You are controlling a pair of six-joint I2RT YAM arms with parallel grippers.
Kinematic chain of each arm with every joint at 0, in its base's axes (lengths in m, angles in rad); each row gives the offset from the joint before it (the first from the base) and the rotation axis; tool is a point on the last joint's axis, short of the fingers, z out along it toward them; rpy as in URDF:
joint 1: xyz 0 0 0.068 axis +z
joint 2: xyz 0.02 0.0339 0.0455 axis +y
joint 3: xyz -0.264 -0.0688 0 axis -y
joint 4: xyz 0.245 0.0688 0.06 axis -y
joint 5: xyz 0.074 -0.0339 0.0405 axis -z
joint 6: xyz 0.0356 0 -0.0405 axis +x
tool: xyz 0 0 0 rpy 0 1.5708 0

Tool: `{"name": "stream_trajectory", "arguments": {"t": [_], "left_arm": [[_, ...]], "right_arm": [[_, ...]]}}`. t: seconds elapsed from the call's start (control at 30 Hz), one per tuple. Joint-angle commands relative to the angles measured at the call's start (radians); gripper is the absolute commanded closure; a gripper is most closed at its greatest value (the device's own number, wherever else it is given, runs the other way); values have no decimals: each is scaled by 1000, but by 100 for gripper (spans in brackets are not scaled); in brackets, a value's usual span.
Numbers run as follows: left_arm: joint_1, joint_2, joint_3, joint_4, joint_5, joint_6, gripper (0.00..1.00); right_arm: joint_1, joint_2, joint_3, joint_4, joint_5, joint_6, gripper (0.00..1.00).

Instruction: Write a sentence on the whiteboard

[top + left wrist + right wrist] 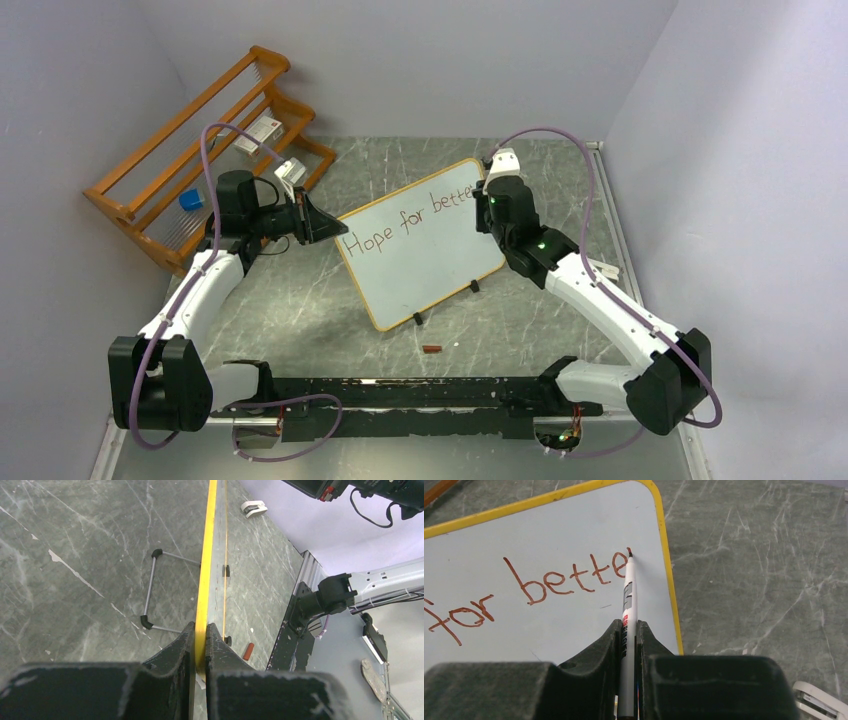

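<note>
Whiteboard (425, 265) stands tilted at frame centre on table (300, 310). Left gripper (200, 635) at board's left edge, pinching yellow rim. Sentence (400, 222) reads "Hope for bette". Right gripper (628, 630) at board's upper-right corner, clamped on marker (629, 587), tip touching board.

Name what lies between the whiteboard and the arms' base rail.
A small red cap lies there on the table, clearest in the top view.

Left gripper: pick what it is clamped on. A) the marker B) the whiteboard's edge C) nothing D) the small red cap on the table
B: in the left wrist view the left gripper pinches the whiteboard by its yellow rim; the marker sits in the right gripper.
</note>
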Motion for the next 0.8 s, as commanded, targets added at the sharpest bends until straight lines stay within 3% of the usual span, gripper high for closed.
{"name": "stream_trajectory", "arguments": {"t": [0.0, 0.77], "left_arm": [[-16, 38, -20, -89, -73, 74, 95], [-16, 40, -22, -88, -68, 73, 95]], "right_arm": [[-10, -24, -27, -31, -2, 16, 100], [-10, -39, -52, -29, -11, 26, 100]]}}
